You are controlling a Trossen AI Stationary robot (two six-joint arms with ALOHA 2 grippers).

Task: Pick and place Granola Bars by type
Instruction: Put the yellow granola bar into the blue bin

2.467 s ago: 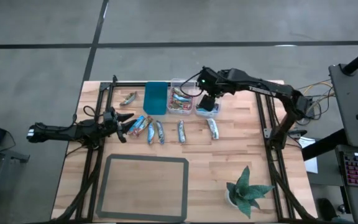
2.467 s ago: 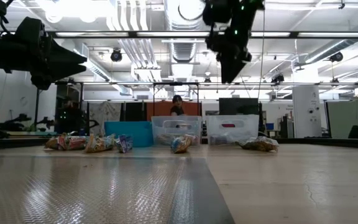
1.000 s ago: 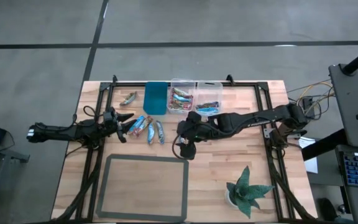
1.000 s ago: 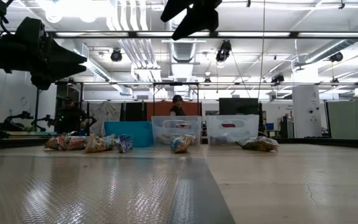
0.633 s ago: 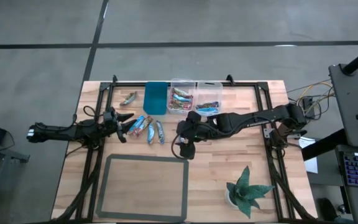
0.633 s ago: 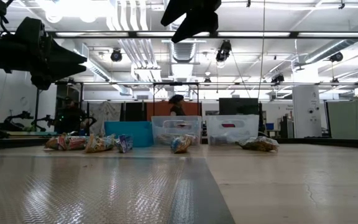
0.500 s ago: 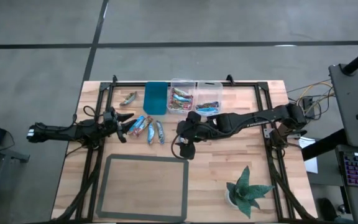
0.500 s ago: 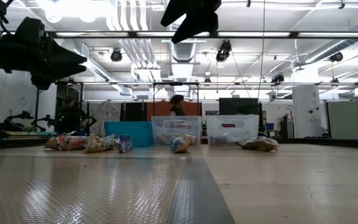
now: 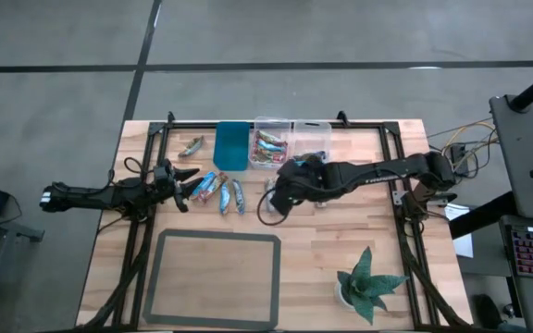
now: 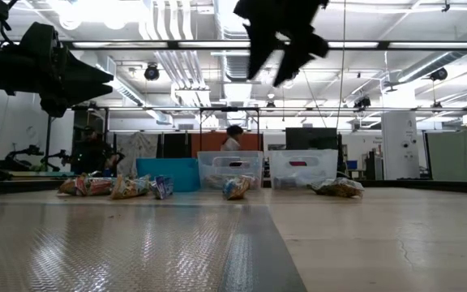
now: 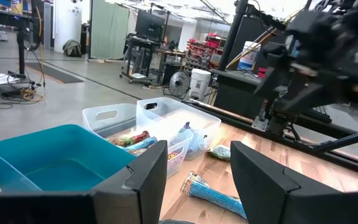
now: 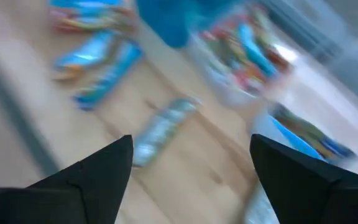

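Note:
Granola bars lie flat on the wooden table. A blue and multicoloured cluster (image 9: 216,191) sits by my left gripper (image 9: 189,189), which is open and hovers at its left, touching nothing. One greenish-silver bar (image 9: 192,146) lies left of the teal bin. My right gripper (image 9: 276,196) is open and high above the table (image 10: 282,36). Its wrist view shows a silver bar (image 12: 163,127) lying below, between the spread fingers. More bars fill the two clear bins (image 9: 269,148) (image 9: 310,150).
The teal bin (image 9: 231,145) stands left of the clear bins along the far edge. A clear mat with a dark grey border (image 9: 216,277) covers the near left. A potted plant (image 9: 368,282) stands near right. Black frame rails (image 9: 146,176) run along both sides. A person (image 10: 233,138) stands beyond the table.
My right gripper, still open and with nothing in it, has swung from above the mat's far edge toward the table's far edge and a little to the right. It has turned about as it went and is over the silver bar now. The bars have not moved.

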